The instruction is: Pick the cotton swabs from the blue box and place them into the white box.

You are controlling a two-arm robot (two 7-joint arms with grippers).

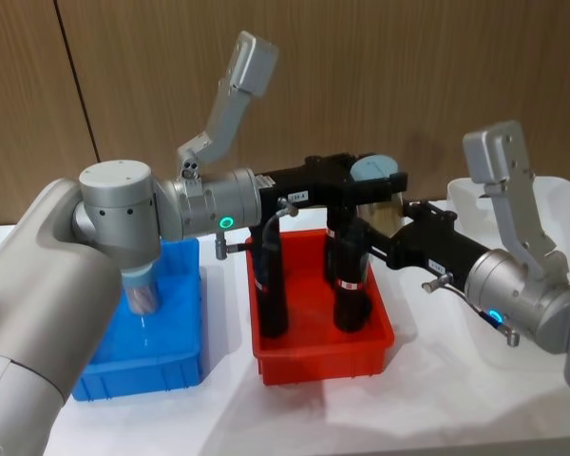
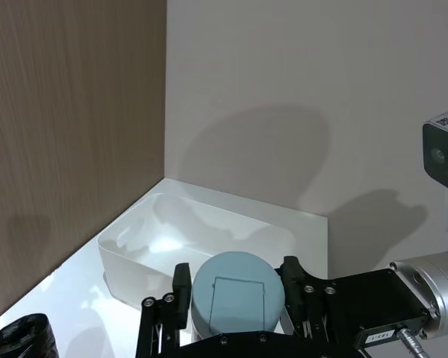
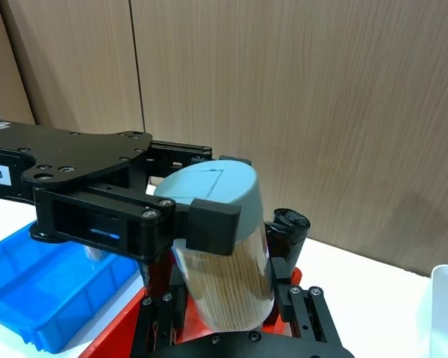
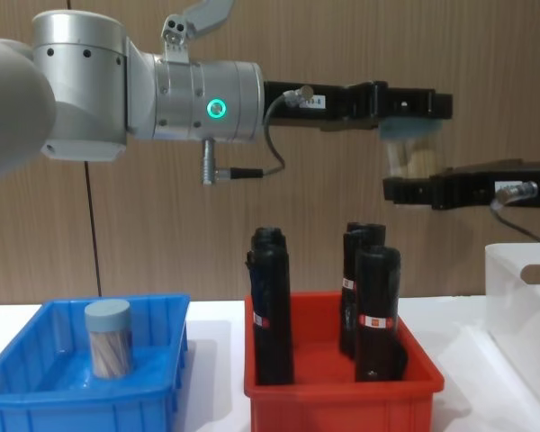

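Clear cotton-swab jar (image 3: 228, 276) held high over the red bin (image 4: 342, 405)

We see the left gripper (image 4: 412, 106) opening around the jar's smooth, pale-blue round cap (image 3: 209, 186), the cylinder below it packed tight with thin sticks. The right gripper (image 4: 414, 191) grips the jar's lower body. A second jar (image 4: 108, 337) stands upright in the glossy blue box (image 4: 72, 405). The milky, straight-walled white box (image 4: 522, 297) sits to the right of the red bin.

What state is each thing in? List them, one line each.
held cotton swab jar: upright, aloft over red bin
left gripper: opening around its cap
right gripper: at the jar's base
other jar: standing in blue box
white box: open, empty
black cylinders: upright in red bin
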